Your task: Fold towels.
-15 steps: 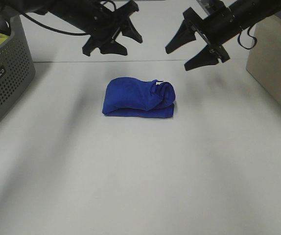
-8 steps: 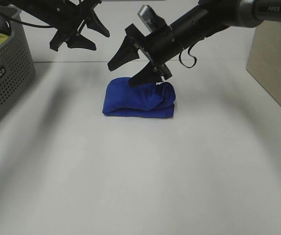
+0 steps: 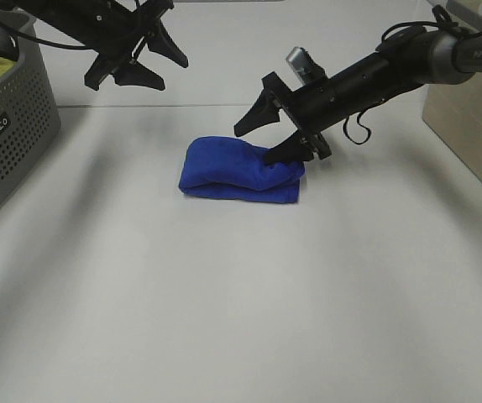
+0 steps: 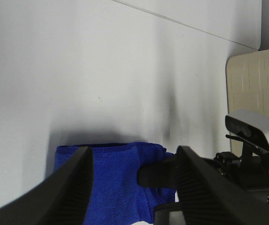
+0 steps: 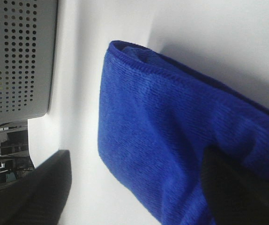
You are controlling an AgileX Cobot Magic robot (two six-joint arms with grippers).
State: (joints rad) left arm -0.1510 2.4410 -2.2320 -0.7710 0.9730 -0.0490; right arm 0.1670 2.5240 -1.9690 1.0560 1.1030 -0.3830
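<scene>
Under right pincer (image 3: 268,138) | folded blue towel (image 3: 234,170) | one fingertip touching

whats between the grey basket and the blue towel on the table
Nothing: in the exterior high view only bare white table lies between the grey perforated basket and the folded blue towel. The left gripper hangs above that stretch.

Lab, bare white table (image 3: 224,319), grey basket (image 3: 10,126)
</scene>
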